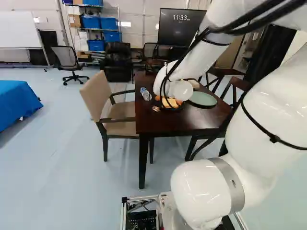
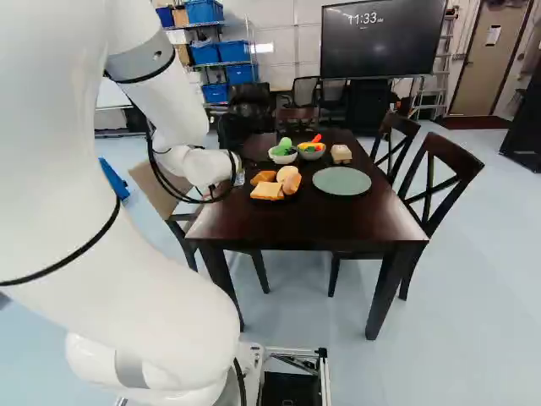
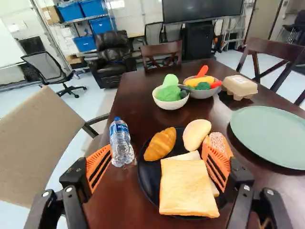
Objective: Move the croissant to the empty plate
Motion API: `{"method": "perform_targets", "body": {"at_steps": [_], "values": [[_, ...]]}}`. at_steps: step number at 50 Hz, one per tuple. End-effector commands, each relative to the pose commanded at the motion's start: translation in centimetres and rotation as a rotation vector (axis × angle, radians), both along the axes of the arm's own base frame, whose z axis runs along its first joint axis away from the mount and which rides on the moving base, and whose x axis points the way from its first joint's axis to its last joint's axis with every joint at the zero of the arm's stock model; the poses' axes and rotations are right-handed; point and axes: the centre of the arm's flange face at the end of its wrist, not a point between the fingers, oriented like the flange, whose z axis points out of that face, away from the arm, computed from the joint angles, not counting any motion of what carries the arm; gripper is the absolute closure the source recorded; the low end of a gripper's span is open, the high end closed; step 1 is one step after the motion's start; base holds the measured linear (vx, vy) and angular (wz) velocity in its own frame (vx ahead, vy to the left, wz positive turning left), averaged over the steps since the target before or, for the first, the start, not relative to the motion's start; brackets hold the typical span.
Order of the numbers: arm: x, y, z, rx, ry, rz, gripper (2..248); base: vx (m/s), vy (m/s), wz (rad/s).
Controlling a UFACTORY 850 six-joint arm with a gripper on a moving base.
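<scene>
The white arm [image 1: 264, 110] looms nearest in the left base view, its far end over a dark wooden table [image 1: 163, 127]; a tan chair [image 1: 92, 93] stands by the near left corner, with pale floor [image 1: 62, 158] beyond it.

In the right base view, a dark chair [image 2: 450, 156] stands by the table's right edge, and a green plate [image 2: 341, 180] lies just inside that edge.

In the wrist view, the gripper [image 3: 157, 155] has its fingers wide apart, gripping nothing. Ahead, the croissant [image 3: 161, 144] lies on the black plate [image 3: 148, 181]; bare wood runs between the two plates. A bottle [image 3: 121, 143] stands between croissant and table edge.
</scene>
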Motion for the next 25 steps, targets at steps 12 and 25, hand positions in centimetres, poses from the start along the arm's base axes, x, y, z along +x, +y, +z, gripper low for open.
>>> {"method": "perform_targets", "body": {"at_steps": [12, 25], "values": [[1.9, 0.0, 0.5, 0.041, 0.067, -0.027, 3, 0.0, 0.0, 0.0], [3.8, 0.1, 1.1, 0.09, 0.137, -0.052, 3, 0.0, 0.0, 0.0]]}}
